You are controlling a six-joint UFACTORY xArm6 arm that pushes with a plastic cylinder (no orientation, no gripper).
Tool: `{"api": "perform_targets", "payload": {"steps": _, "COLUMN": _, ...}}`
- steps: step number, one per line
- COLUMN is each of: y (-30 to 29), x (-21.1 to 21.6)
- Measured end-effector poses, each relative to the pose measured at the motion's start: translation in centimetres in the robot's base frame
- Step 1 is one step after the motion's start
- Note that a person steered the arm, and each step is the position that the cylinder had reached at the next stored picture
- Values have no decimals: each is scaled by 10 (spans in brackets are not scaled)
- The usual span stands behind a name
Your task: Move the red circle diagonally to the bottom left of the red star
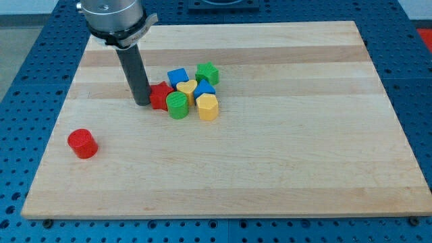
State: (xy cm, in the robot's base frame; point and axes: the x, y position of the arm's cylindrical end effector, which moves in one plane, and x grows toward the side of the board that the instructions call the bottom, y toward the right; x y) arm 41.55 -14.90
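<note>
The red circle [83, 143] is a short red cylinder lying alone near the board's lower left. The red star [160, 94] sits at the left end of a tight cluster of blocks near the board's middle. My tip [142, 102] rests on the board right against the red star's left side, far up and to the right of the red circle. The rod rises from there to the arm at the view's top left.
The cluster holds a green cylinder [177, 105], a yellow heart [186, 88], a blue block [177, 76], a green block [207, 73], another blue block [204, 89] and a yellow block [208, 107]. The wooden board [304, 155] lies on a blue perforated table.
</note>
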Motion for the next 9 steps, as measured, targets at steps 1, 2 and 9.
{"api": "perform_targets", "payload": {"steps": 1, "y": -17, "x": 29}}
{"api": "perform_targets", "payload": {"steps": 2, "y": -104, "x": 48}}
{"api": "perform_targets", "payload": {"steps": 9, "y": -154, "x": 161}}
